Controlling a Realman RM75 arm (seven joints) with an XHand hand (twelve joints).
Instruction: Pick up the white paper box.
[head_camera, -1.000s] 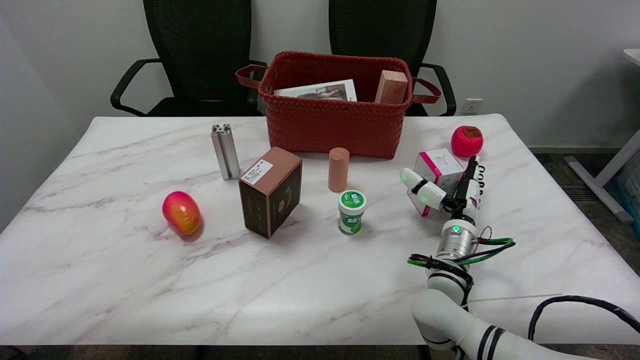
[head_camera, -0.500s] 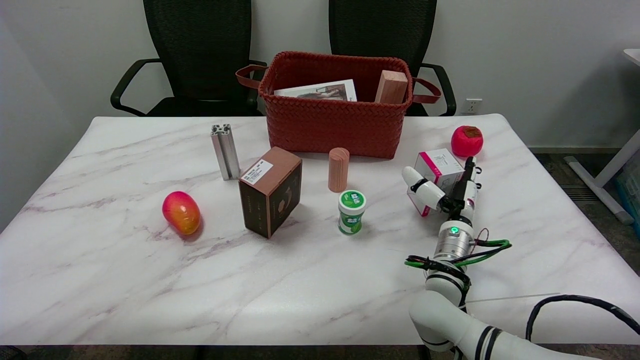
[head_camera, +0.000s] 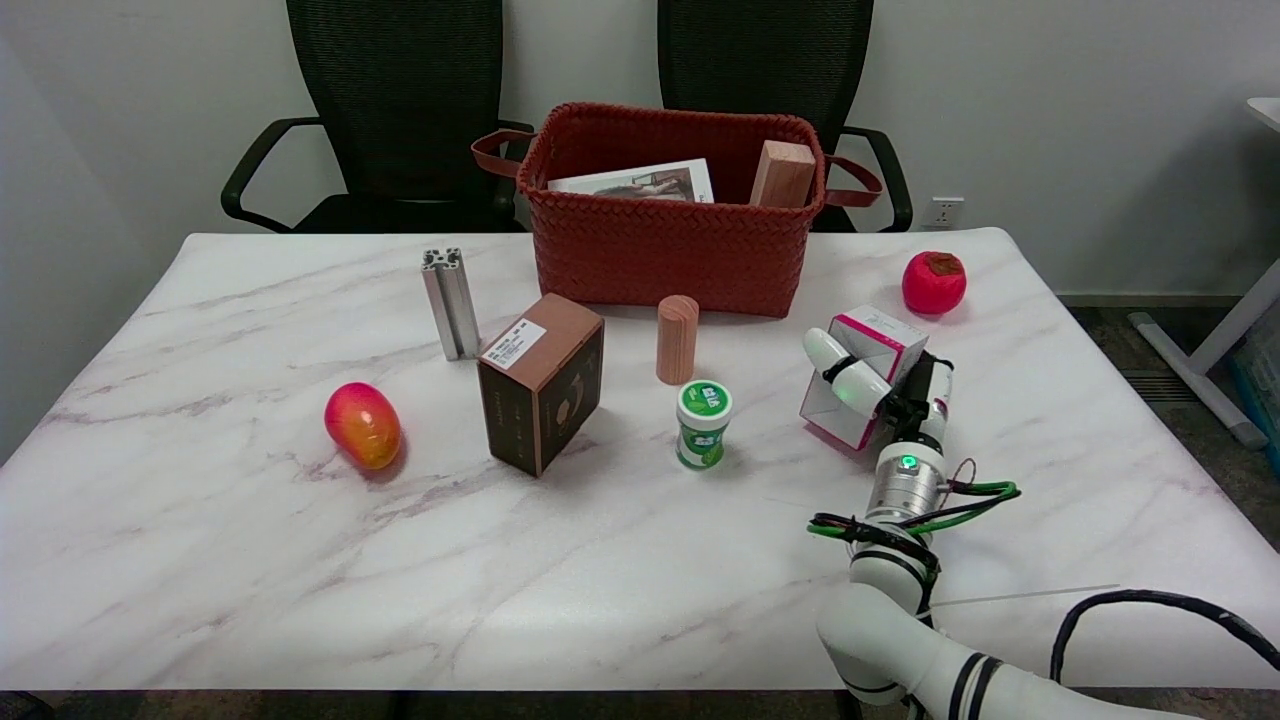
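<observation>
White box (head_camera: 866, 352) pinched in right hand (head_camera: 880, 385), tilted, near table's (head_camera: 300, 560) right side, between green tub (head_camera: 703, 423) and red fruit (head_camera: 934, 282). Could slip out: light cardboard, thumb across one face only, loose hold.

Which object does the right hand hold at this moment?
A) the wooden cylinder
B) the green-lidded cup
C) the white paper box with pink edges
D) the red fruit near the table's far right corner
C: the right hand has its fingers wrapped around the white paper box, which sits tilted in the grasp; the other three things stand apart from it.
</observation>
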